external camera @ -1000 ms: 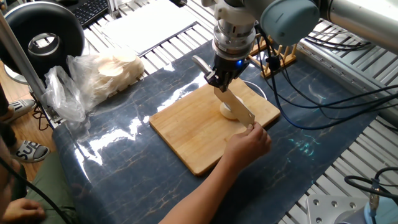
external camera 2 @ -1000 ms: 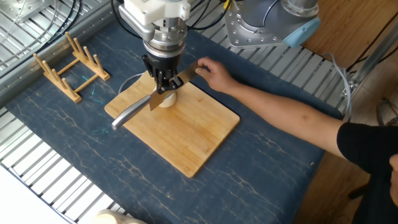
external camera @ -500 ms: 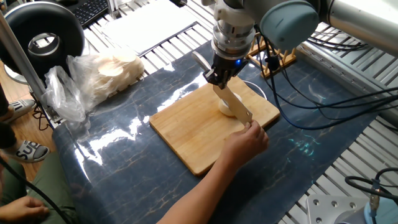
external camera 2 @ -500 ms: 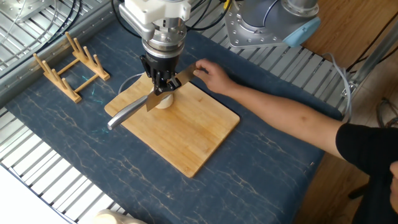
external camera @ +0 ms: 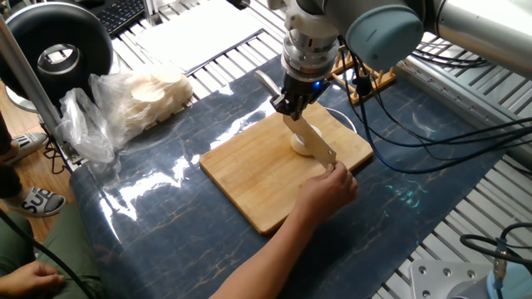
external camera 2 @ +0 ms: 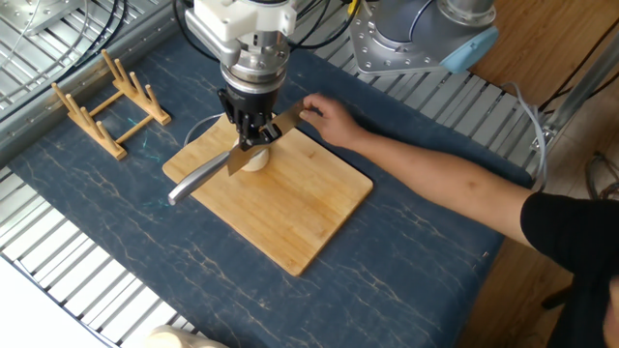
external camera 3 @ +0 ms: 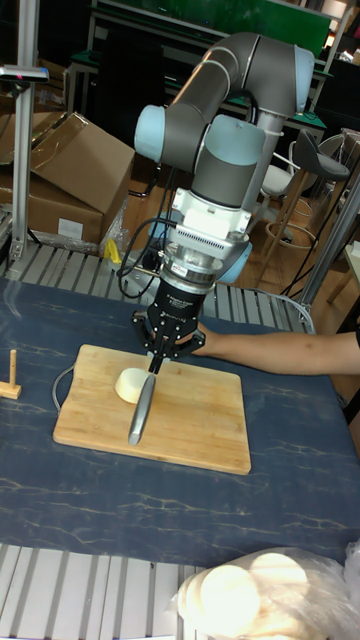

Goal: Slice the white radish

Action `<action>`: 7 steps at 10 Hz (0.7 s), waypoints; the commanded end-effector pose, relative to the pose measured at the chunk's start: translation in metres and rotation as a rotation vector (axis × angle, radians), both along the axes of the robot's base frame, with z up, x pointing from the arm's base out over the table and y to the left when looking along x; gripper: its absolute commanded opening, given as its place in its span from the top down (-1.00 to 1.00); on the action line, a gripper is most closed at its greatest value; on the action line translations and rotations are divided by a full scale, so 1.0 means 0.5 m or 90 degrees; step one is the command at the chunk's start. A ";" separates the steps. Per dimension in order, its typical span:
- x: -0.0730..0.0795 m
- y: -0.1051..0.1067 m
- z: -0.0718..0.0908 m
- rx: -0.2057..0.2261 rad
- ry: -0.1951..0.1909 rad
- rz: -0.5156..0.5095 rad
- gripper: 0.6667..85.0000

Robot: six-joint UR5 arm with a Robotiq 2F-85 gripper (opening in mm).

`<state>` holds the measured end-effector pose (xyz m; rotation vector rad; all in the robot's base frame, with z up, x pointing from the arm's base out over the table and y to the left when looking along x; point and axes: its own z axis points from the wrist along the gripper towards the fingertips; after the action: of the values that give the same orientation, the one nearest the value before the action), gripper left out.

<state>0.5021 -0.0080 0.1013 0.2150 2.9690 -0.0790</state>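
Shifted slightly: black claw gripping steel knife over cream-white radish chunk on wooden cutting board.

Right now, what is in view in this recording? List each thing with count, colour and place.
white radish: one, cream-white, on the board under the blade
knife: one, silver handle, clamped across the radish
cutting board: one, light wood, mid-table
dish rack: one, wooden, beside the board
bag of slices: one, clear plastic, pale rounds, table edge
person's hand: one, at the blade tip
end effector: one, black, shut on the knife
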 end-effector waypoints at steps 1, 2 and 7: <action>-0.005 0.002 -0.006 0.013 0.009 0.008 0.99; -0.006 0.002 -0.008 0.011 0.009 0.015 0.99; -0.006 0.005 -0.016 0.015 0.015 0.036 0.83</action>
<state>0.4995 -0.0089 0.0935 0.1484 2.9907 -0.0669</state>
